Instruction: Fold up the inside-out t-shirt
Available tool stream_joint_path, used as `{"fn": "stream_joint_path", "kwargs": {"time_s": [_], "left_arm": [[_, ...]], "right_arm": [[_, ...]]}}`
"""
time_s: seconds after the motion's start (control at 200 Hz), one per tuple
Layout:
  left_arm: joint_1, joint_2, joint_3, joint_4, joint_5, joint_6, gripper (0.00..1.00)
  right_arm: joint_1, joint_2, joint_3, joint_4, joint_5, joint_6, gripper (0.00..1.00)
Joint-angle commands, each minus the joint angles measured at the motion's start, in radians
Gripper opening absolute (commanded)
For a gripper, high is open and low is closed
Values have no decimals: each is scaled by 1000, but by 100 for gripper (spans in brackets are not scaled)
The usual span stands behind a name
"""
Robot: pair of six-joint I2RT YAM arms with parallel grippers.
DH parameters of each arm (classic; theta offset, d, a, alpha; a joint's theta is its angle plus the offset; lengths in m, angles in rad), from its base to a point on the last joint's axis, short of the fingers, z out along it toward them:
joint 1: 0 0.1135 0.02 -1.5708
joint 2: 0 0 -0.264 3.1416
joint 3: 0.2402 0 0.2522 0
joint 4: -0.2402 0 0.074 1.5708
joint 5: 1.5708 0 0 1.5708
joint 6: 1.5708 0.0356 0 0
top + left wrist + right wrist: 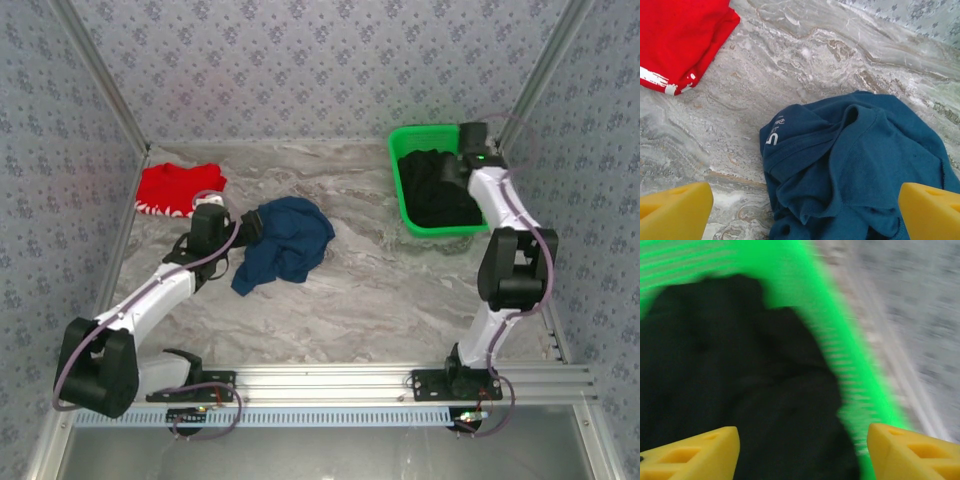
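The t-shirt (285,243) lies crumpled in a loose heap on the marble-patterned tabletop (360,290), a little left of centre and well apart from the near edge. It is a dark blue bundle, bunched and creased rather than spread flat. In your left wrist view the t-shirt (855,165) takes up the lower right. Folds run across it, and a small white print shows on the cloth at its upper left edge (too small to read with certainty).

Your left fingers (248,225) hover above the left edge of the heap, not touching it. Seen from the wrist, the left fingers (675,210) are spread wide, one yellow tip in each lower corner. The cloth lies below the gap and nothing is pinched between them.

The red garment (178,188) with white trim lies folded at the far left of the tabletop (805,60), near the t-shirt but not touching it. Its corner (680,35) shows in the upper left of the left wrist view.

On the far right stands a green basket (401,180) holding black clothing (435,195). Your right fingers (695,452) hang above the black clothing (730,375) inside the basket's green wall (840,350). That view is blurred, but the two yellow tips stand well apart and no cloth can be seen caught between them.
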Motion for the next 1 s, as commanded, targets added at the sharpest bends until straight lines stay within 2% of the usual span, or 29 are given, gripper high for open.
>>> {"fn": "stream_joint_path", "kwargs": {"time_s": [0.0, 0.075, 0.14, 0.245, 0.335, 0.5, 0.645, 0.705, 0.744, 0.819, 0.859, 0.914, 0.994], "left_arm": [[-8, 21, 39, 23, 9, 18, 96], [-8, 32, 45, 18, 17, 22, 96], [-9, 41, 49, 17, 23, 25, 96], [-11, 52, 49, 8, 41, 31, 95], [-12, 63, 49, -8, 62, 41, 96], [-12, 69, 51, -60, 81, 60, 96], [-12, 74, 51, -105, 75, 75, 96], [-11, 78, 53, -122, 71, 82, 96], [-9, 79, 55, -136, 64, 84, 96], [-5, 78, 51, -155, 68, 90, 96], [-1, 75, 45, -166, 69, 93, 96], [10, 67, 28, -178, 77, 92, 96], [43, 52, -19, -176, 112, 74, 94]], "right_arm": [[168, -16, -66, 71, -151, -76, 76], [227, 57, -21, 39, -140, -98, 79], [235, 126, 45, -1, -103, -108, 79], [230, 202, 107, -31, -47, -124, 71], [197, 242, 142, -53, 10, -137, 62], [89, 284, 206, -74, 71, -183, 52], [16, 319, 285, -106, 109, -208, 49], [5, 317, 313, -104, 106, -215, 52], [12, 306, 322, -100, 112, -213, 59], [58, 262, 313, -77, 98, -219, 71], [102, 224, 284, -50, 76, -234, 75], [170, 160, 217, 0, -4, -254, 77], [281, 89, 91, 92, -265, -277, 79]]}}
